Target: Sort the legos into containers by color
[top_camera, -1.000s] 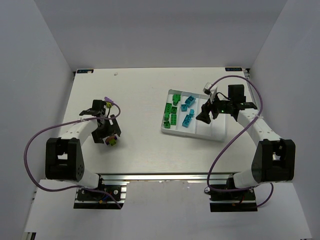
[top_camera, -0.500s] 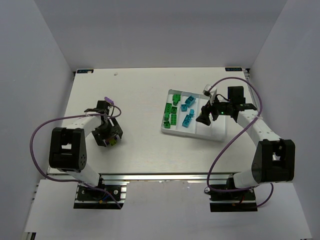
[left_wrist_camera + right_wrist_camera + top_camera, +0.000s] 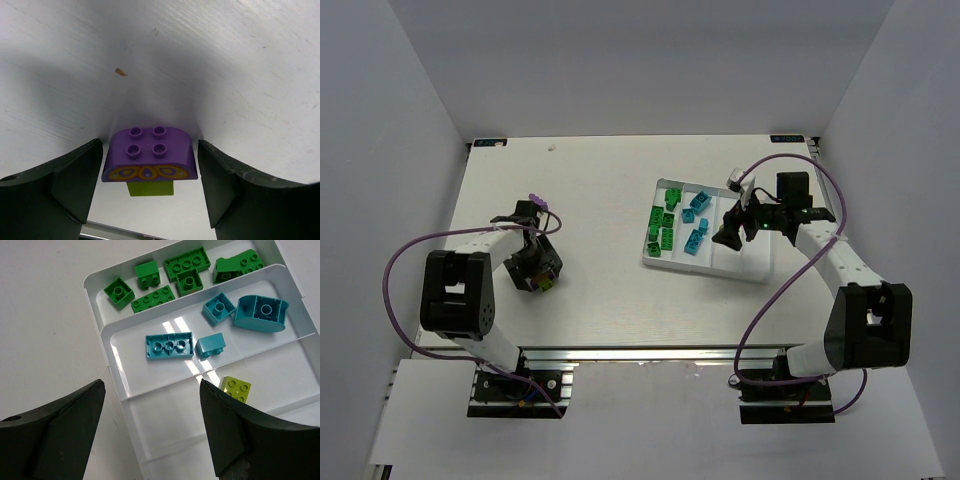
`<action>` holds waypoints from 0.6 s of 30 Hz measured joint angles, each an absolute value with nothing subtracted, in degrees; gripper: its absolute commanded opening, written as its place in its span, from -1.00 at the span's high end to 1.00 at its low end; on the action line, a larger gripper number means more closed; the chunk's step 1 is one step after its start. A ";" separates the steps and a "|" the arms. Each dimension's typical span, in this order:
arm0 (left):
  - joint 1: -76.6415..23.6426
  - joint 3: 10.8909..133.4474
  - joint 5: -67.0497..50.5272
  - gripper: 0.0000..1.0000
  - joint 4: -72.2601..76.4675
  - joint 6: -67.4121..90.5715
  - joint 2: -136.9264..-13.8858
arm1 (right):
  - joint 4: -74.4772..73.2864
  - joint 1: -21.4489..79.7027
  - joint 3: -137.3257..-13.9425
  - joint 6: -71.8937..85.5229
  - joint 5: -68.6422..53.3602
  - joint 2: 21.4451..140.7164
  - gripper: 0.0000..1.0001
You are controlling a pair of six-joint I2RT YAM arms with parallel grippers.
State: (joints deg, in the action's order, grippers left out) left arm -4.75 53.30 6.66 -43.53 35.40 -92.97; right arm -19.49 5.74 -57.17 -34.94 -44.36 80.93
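**Top view.** The tray [image 3: 663, 262] lies on the tabletop [image 3: 600, 190], right of centre. Green bricks [image 3: 662, 225] fill its leftmost compartment and cyan bricks [image 3: 695, 225] the one beside it. The right pincer [image 3: 728, 235] hovers over the tray's right part. The left pincer [image 3: 533, 270] is low at the tabletop on the left, well apart from the tray.

**Left wrist view.** A purple brick [image 3: 148, 155], studs up and printed face toward the camera, stands on a lime brick between the two fingers [image 3: 70, 185]. They flank it closely on both sides; whether they press it cannot be told. The lime brick [image 3: 150, 188] touches its lower edge.

**Right wrist view.** The right pincer is released, its jaws wide apart above the tray with nothing between them. Several green bricks lie in the uppermost compartment and four cyan bricks in the next. A second lime brick [image 3: 235, 388] lies alone in the third.
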 measured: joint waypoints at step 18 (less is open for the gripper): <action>-8.58 53.28 -5.48 0.50 -35.53 45.17 -83.70 | -20.27 16.32 -57.17 -20.84 -52.77 80.82 -0.58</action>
